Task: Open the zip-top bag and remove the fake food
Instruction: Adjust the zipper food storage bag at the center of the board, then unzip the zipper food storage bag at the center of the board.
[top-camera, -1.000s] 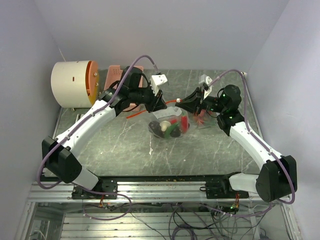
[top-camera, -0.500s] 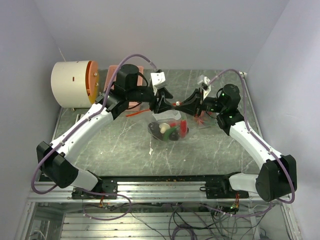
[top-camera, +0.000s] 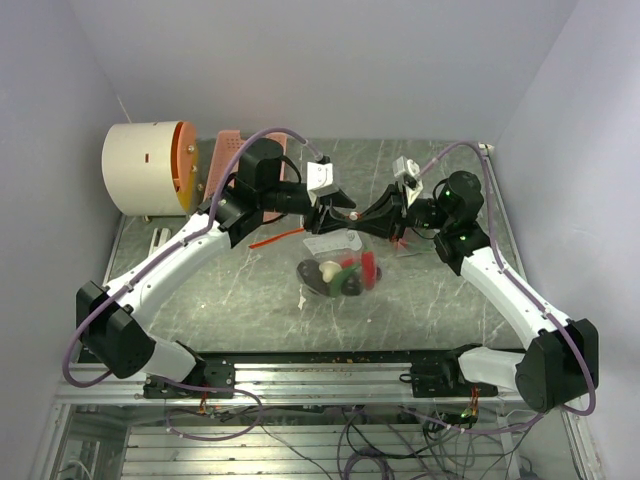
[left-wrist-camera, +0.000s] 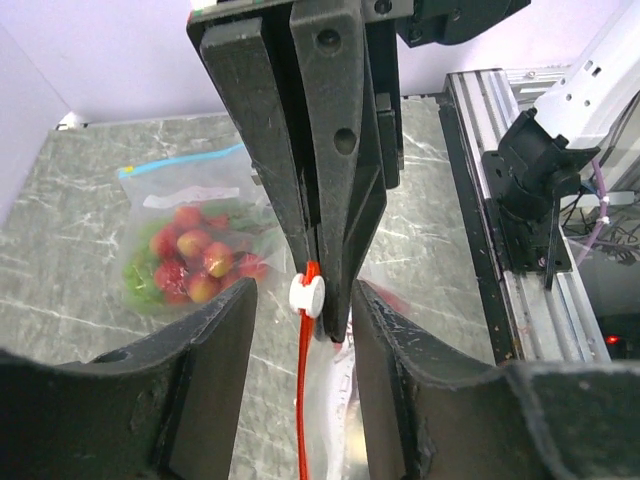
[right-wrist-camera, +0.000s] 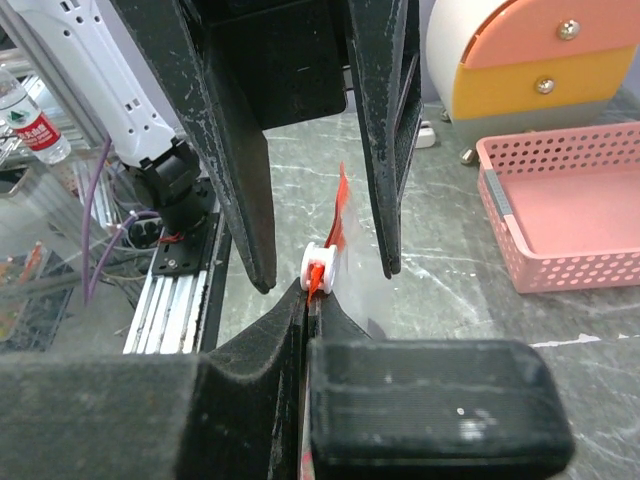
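A clear zip-top bag with a red zip strip hangs between the two grippers. The fake food lies bunched in its bottom: red, green, dark and pale pieces. My right gripper is shut on the zip strip just behind the white slider. My left gripper faces it, open, with its fingers on either side of the slider and not touching it. In the top view the left gripper and right gripper meet tip to tip above the bag.
A second bag of red and green toy pieces lies on the marble table behind the right gripper. A pink slotted basket and a white-and-orange drum stand at the back left. The aluminium rail runs along the near edge.
My left gripper has opened and moved right up to the right gripper, now straddling the slider. The bag's belly has sagged toward the near side. The right gripper has kept its grip.
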